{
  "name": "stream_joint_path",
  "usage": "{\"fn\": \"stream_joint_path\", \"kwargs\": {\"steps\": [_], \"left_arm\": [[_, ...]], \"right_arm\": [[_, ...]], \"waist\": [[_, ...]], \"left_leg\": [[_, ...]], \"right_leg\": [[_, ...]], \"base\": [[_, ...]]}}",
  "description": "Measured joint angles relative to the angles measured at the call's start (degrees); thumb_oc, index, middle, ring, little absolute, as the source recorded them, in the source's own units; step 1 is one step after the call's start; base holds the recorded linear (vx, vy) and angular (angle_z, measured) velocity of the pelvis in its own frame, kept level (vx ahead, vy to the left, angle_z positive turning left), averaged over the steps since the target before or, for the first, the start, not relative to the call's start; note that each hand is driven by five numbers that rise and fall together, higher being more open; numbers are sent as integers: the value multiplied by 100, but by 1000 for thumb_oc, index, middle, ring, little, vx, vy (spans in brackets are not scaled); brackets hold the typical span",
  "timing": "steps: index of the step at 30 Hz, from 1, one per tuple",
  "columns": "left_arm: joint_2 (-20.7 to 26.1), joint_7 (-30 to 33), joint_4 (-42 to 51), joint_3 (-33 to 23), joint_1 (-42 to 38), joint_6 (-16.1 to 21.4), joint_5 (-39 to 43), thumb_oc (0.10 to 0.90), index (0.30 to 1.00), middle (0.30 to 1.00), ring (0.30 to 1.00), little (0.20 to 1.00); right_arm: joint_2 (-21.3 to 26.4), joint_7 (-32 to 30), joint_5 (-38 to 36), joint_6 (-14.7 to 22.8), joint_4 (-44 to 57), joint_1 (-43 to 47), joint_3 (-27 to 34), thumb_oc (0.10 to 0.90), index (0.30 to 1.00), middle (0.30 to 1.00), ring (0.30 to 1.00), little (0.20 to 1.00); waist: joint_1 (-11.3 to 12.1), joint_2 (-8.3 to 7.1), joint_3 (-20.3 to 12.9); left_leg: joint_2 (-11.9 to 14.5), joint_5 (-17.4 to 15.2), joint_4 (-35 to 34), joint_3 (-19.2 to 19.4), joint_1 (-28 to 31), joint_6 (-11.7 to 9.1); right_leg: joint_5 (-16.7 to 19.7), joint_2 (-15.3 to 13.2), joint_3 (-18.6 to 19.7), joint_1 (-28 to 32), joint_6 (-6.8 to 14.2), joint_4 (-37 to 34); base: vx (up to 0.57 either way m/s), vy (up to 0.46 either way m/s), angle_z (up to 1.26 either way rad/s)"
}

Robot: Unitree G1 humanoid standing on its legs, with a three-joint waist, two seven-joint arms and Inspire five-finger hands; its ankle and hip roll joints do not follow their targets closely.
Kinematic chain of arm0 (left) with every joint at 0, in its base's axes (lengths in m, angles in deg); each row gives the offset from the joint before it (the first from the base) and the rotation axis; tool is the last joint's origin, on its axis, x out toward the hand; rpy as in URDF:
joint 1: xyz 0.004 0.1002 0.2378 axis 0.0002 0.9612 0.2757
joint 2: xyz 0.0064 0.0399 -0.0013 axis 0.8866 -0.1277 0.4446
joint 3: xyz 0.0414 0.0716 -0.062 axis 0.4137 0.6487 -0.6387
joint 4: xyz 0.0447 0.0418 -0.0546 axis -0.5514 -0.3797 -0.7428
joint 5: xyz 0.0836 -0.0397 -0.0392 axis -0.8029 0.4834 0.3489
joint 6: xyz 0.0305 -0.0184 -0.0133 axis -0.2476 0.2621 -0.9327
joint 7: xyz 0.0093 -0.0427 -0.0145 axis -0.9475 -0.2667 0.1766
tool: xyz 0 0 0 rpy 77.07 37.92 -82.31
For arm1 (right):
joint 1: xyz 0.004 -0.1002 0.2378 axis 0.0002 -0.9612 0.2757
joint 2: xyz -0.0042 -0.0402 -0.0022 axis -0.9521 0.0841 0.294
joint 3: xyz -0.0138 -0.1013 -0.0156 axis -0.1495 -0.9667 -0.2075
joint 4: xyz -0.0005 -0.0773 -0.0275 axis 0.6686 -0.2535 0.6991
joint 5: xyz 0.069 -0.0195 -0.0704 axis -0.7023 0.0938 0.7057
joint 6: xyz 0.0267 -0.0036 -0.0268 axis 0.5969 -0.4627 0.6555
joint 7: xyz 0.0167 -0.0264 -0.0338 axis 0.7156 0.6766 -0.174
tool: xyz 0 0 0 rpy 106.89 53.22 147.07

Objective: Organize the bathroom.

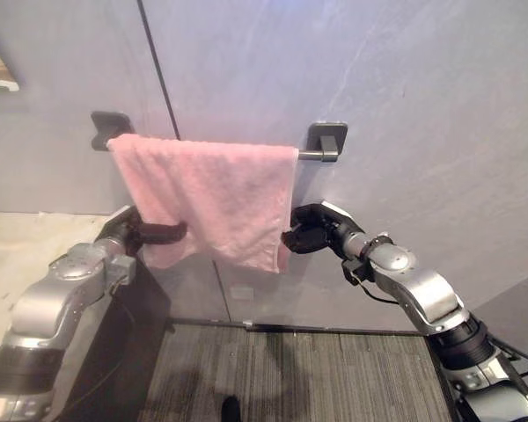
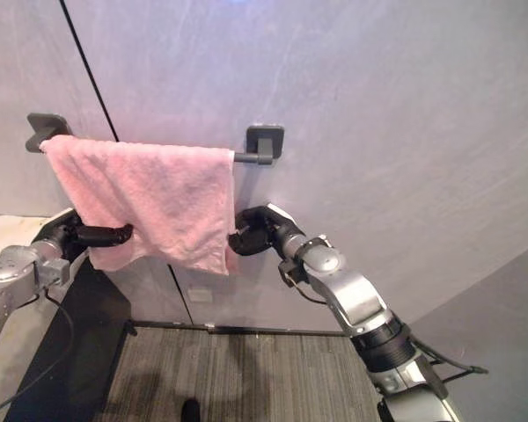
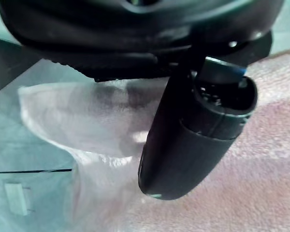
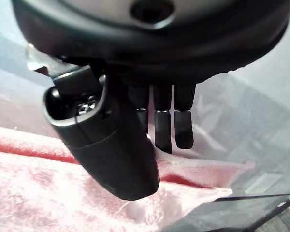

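Hanging over the wall rail [image 1: 310,155], the pink towel [image 1: 213,192] is pinched at its lower corners by the left hand [image 1: 150,233] and right hand [image 1: 310,229].

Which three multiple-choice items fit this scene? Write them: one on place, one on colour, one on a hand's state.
1. Where does the towel hang?
A. over the towel bar
B. on the floor
C. on a shelf

2. What colour is the towel?
A. blue
B. pink
C. white

3. What is the right hand doing?
A. hanging far from the towel
B. pinching the towel's lower edge
C. gripping the bar's bracket

Key: 1 A, it drapes across the wall bar; 2 B, pink in every view; 3 B, thumb and fingers close on the edge. The left hand pinches the opposite side.
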Motion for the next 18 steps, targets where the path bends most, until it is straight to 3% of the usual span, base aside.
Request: {"fn": "stream_joint_path", "kwargs": {"steps": [14, 18], "left_arm": [[-6, -128, -176, 18, 172, -165, -183, 800, 900, 900, 900, 900], [-380, -34, -523, 15, 441, -137, -197, 800, 900, 900, 900, 900]], "right_arm": [[-3, 238, 142, 4, -293, -272, -1, 800, 900, 900, 900, 900], [-159, 178, 317, 298, -630, -658, 78, 800, 900, 900, 900, 900]], "waist": [[-71, -13, 7], [-62, -13, 7]], "left_leg": [[0, -8, 0, 60, 6, 0], [-1, -13, 1, 63, 10, 4]], "right_leg": [[0, -14, 12, -7, 0, 0], [0, -12, 7, -11, 0, 10]], "base": [[-2, 0, 0], [-40, 0, 0]]}}
